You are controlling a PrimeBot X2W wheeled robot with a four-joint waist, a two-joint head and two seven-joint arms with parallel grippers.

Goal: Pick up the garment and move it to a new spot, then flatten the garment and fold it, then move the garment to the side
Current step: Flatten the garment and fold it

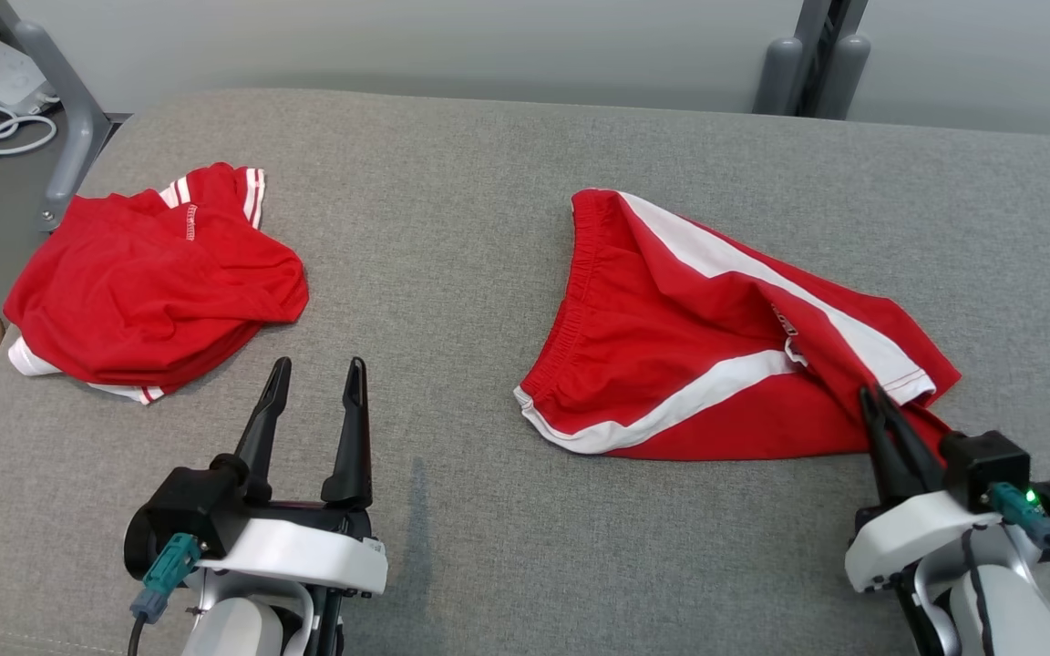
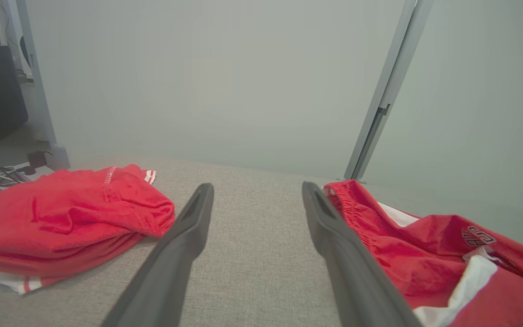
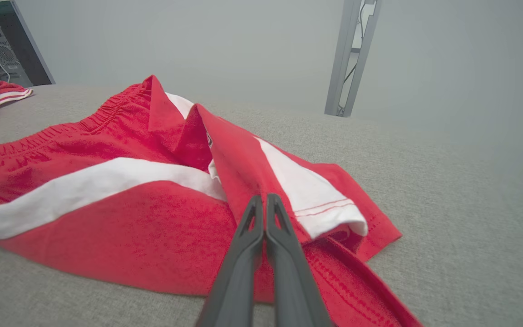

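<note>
Head view: we see red shorts (image 1: pixel 671 346) with white stripes lying rumpled on the right half of the grey bench (image 1: pixel 452 228). Right claw (image 1: pixel 873 399) is pinched together on a raised fold at their leg hem. Left claw (image 1: pixel 320 364) hangs wide, holding nothing, near a crumpled red shirt (image 1: pixel 151 282) at far left.

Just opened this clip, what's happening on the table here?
The right pincer is shut on a fold of the red shorts near a leg hem, at their near right corner. Most of the shorts lie rumpled on the grey padded table. The left pincer is open and empty, between the shorts and a second crumpled red garment at the left.
</note>
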